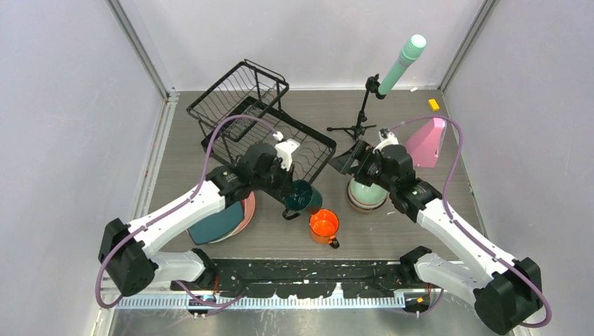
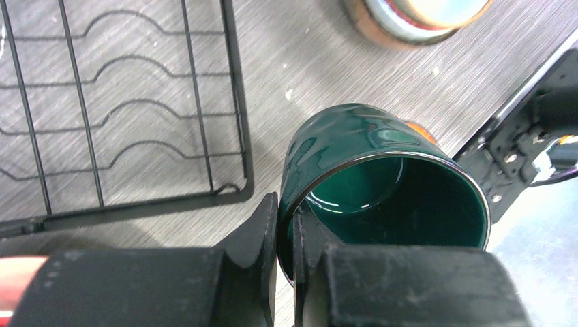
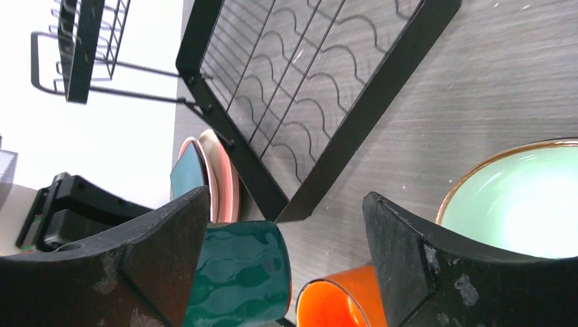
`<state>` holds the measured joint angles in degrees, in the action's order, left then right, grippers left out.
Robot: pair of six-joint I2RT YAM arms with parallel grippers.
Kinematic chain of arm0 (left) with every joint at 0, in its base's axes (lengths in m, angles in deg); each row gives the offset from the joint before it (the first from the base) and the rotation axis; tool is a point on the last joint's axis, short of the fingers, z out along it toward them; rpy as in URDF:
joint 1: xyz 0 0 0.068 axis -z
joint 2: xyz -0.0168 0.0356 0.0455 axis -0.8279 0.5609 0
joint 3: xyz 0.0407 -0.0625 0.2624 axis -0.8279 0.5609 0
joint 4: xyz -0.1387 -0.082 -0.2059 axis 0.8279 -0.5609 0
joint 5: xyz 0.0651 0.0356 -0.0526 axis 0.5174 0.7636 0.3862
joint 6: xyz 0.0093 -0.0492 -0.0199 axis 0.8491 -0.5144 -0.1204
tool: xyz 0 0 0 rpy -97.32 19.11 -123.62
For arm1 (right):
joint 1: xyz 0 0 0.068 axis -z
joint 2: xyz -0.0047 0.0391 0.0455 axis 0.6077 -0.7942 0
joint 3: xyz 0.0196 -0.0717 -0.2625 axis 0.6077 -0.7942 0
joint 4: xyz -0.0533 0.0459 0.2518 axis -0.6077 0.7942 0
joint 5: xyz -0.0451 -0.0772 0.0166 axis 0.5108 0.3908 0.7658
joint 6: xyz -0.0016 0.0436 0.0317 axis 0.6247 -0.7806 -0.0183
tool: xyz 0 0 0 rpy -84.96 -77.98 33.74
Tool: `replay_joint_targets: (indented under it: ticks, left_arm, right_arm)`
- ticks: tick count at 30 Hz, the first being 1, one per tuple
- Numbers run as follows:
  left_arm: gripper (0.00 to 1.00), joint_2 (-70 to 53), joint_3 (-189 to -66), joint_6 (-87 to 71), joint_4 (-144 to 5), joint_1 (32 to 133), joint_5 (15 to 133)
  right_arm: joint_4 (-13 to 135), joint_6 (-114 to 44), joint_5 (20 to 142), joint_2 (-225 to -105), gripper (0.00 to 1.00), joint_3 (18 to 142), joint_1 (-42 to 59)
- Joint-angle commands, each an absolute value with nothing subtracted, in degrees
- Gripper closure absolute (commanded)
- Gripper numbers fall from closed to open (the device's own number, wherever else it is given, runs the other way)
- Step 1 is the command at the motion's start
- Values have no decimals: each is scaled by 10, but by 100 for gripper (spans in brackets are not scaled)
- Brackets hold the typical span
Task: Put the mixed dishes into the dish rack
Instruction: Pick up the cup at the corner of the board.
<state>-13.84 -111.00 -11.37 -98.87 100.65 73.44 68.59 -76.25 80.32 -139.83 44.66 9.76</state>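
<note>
The left gripper (image 2: 287, 235) pinches the wall of the glossy dark green ceramic mug (image 2: 354, 146), one finger inside the rim and one outside. That hold likely leaves the body free to be lowered into the rack. The mug is tilted just beside the near corner of the black wire dish rack (image 2: 235, 109), not yet inside it. The right gripper (image 3: 286, 204) is spread wide and holds nothing, near the brown-rimmed mint bowl (image 3: 518, 204) on the grey counter (image 3: 477, 82).

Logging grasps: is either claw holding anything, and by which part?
The left claw pinches the dark green mug by its rim wall, one finger inside, one outside. The right claw is open, holding nothing.
</note>
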Motion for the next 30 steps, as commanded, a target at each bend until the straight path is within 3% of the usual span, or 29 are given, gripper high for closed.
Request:
replay_joint_targets:
  ticks: [1,11,16,23,30]
  left_arm:
    - [100,-118,-1191,-157,-930,1009,703]
    - [100,-69,-1307,-251,-996,998,735]
    - [100,-69,-1293,-275,-969,992,714]
    - [100,-73,-1218,-291,-883,983,655]
    - [100,-136,-1157,-357,-818,974,643]
  right_arm:
    - [664,-775,916,-1371,12,459,95]
    - [749,-794,1030,-1283,11,486,98]
    - [760,-769,1052,-1259,10,490,98]
    - [712,-701,963,-1255,8,457,102]
    - [740,-736,820,-1268,8,517,103]
